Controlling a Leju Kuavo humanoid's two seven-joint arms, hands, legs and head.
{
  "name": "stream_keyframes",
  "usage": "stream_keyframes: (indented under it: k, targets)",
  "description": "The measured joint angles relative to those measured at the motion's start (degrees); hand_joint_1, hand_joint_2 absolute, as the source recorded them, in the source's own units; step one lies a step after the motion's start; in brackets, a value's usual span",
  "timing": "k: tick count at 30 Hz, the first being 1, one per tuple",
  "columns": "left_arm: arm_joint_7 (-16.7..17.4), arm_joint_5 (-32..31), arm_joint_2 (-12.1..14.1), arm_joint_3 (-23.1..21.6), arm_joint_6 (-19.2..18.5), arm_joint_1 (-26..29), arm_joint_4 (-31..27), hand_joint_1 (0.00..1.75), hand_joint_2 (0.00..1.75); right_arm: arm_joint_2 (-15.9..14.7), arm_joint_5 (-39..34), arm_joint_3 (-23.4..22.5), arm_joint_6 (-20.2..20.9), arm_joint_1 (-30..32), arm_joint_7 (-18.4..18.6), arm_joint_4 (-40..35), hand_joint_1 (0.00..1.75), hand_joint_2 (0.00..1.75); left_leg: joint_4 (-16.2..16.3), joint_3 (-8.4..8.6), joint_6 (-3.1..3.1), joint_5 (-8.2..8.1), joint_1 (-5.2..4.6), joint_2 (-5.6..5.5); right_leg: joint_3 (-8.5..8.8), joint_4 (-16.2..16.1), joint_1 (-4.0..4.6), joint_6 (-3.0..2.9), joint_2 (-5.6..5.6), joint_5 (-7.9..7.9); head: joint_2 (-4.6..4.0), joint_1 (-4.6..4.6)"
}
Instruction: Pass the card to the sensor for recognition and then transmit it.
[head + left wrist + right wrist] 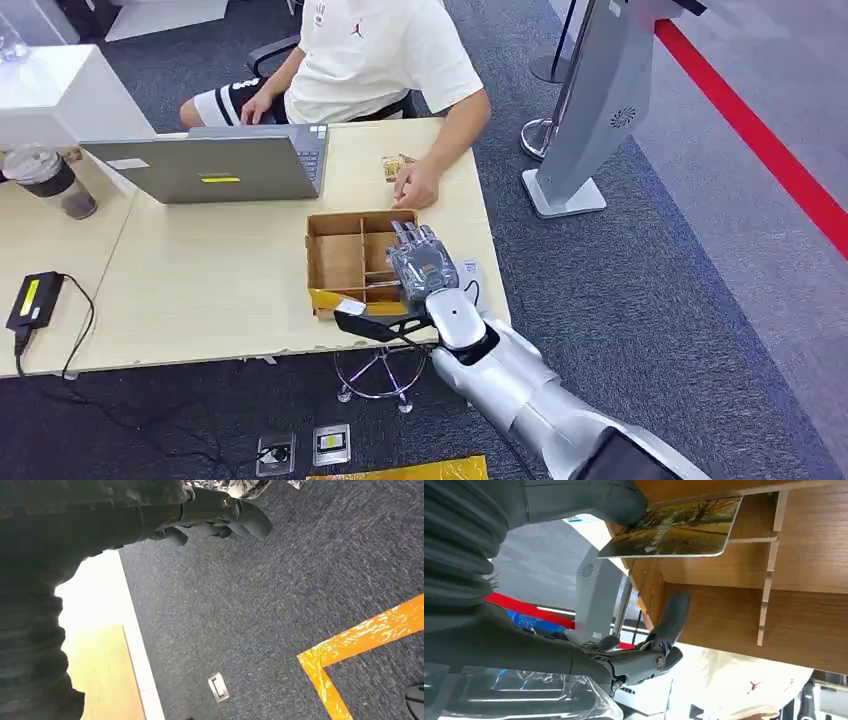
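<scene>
The card (674, 527), printed with a yellow-brown landscape, leans in a compartment of the cardboard divider box (340, 262) at the table's near right edge. My right hand (422, 262) lies palm down over the box's right compartments. In the right wrist view its thumb (614, 500) touches the card's near end, while the dark fingers (671, 617) stand well apart from the card. The grey-white sensor stand (590, 110) rises from the carpet right of the table. My left hand (220, 512) hangs over the carpet, holding nothing.
A person sits behind the table with a hand (415, 185) beside another card (396, 164). A laptop (215, 165), a cup (50, 180) and a black adapter (33, 300) occupy the table's left. A red barrier belt (760, 140) runs right of the stand.
</scene>
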Motion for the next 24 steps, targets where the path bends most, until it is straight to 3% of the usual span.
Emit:
stream_keyframes:
  k: [3, 6, 9, 10, 24]
  targets:
    - [0.0, 0.0, 0.0, 0.0, 0.0, 0.0, 0.0, 0.00, 1.75, 0.0, 0.1, 0.0, -0.1, 0.0, -0.5, 0.0, 0.91, 1.75, 0.0, 0.00, 0.00, 0.00, 0.00, 0.00, 0.00, 0.0, 0.00, 0.00, 0.00, 0.00, 0.00, 0.00]
    - [0.0, 0.0, 0.0, 0.0, 0.0, 0.0, 0.0, 0.00, 1.75, 0.0, 0.4, 0.0, -0.4, 0.0, -1.1, 0.0, 1.10, 1.75, 0.0, 0.00, 0.00, 0.00, 0.00, 0.00, 0.01, 0.0, 0.00, 0.00, 0.00, 0.00, 0.00, 0.00]
    - [0.0, -0.1, 0.0, 0.0, 0.0, 0.0, 0.0, 0.00, 1.75, 0.1, 0.6, 0.0, -0.6, 0.0, -1.3, 0.0, 1.52, 1.75, 0.0, 0.00, 0.00, 0.00, 0.00, 0.00, 0.01, 0.0, 0.00, 0.00, 0.00, 0.00, 0.00, 0.00]
    - [0.0, -0.1, 0.0, 0.0, 0.0, 0.0, 0.0, 0.00, 1.75, 0.2, 0.6, 0.1, -0.7, 0.0, -1.4, 0.0, 1.55, 1.75, 0.0, 0.00, 0.00, 0.00, 0.00, 0.00, 0.01, 0.0, 0.00, 0.00, 0.00, 0.00, 0.00, 0.00]
    - [0.0, 0.0, 0.0, 0.0, 0.0, 0.0, 0.0, 0.00, 1.75, 1.1, 0.9, 0.5, -0.4, 0.1, -1.9, 0.0, 1.62, 1.75, 0.0, 0.00, 0.00, 0.00, 0.00, 0.00, 0.01, 0.0, 0.00, 0.00, 0.00, 0.00, 0.00, 0.00]
